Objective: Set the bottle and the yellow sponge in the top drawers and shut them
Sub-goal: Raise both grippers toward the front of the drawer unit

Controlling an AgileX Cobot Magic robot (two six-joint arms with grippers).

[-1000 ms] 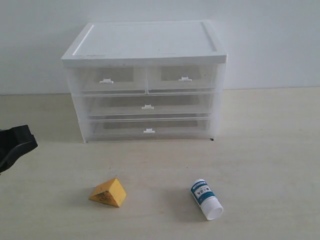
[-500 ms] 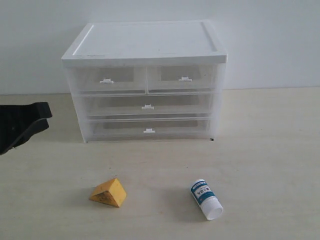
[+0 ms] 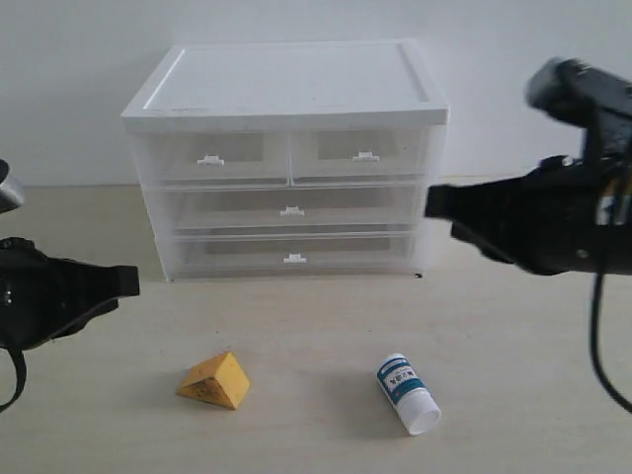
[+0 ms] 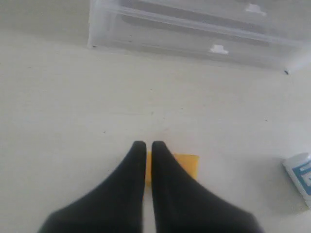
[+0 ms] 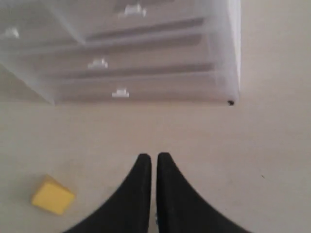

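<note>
The pale surface (image 3: 533, 375) carries a white drawer cabinet (image 3: 286, 89). The right arm (image 3: 563, 222) reaches in level beside the cabinet's right side, and the right claw (image 3: 432, 202) is pressed together, empty. The left arm (image 3: 44, 296) hangs low, left of the cabinet's front, with the left claw (image 3: 130, 280) likewise pressed together on nothing. The cabinet's top drawers (image 3: 212, 158) sit pushed in. In front of the cabinet the bottle (image 3: 407, 393) lies on its side toward the right, and the yellow sponge (image 3: 215, 380) lies toward the left.

I'm seeing the drawer unit (image 3: 286, 158) sitting at the back of the table (image 3: 533, 375); sponge (image 3: 214, 381) lying front-left of it, bottle (image 3: 407, 394) lying front-right, well apart.
</note>
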